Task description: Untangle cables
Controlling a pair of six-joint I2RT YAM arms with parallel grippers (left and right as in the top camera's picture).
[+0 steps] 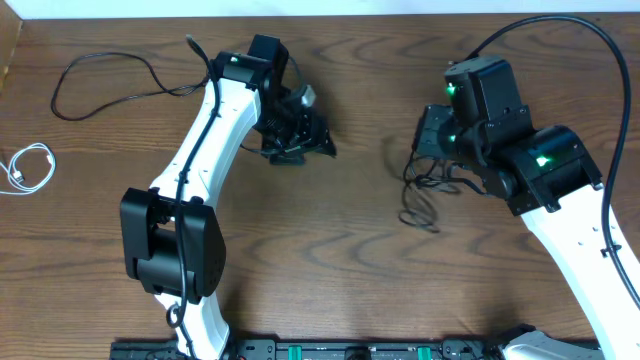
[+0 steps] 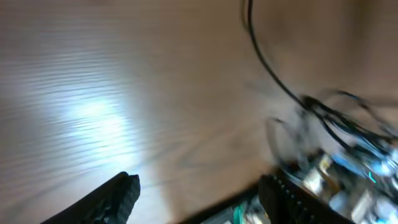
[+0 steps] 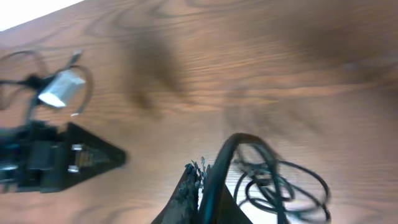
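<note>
- Pinching one black cable (image 3: pixel 213 177) in shut right fingers (image 3: pixel 183 196), coiled mid-right on bench (image 1: pixel 330 260).
- Left fingers (image 2: pixel 115 196) wide, empty.
- Suggest: lift slowly; left grabs a free loop, pulls leftward.

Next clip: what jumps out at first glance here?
The right gripper is shut on a black cable whose loose loops pile on the table right of centre. The left gripper hangs open and empty over bare wood near the middle, while a white cable lies coiled at the far left edge.
</note>
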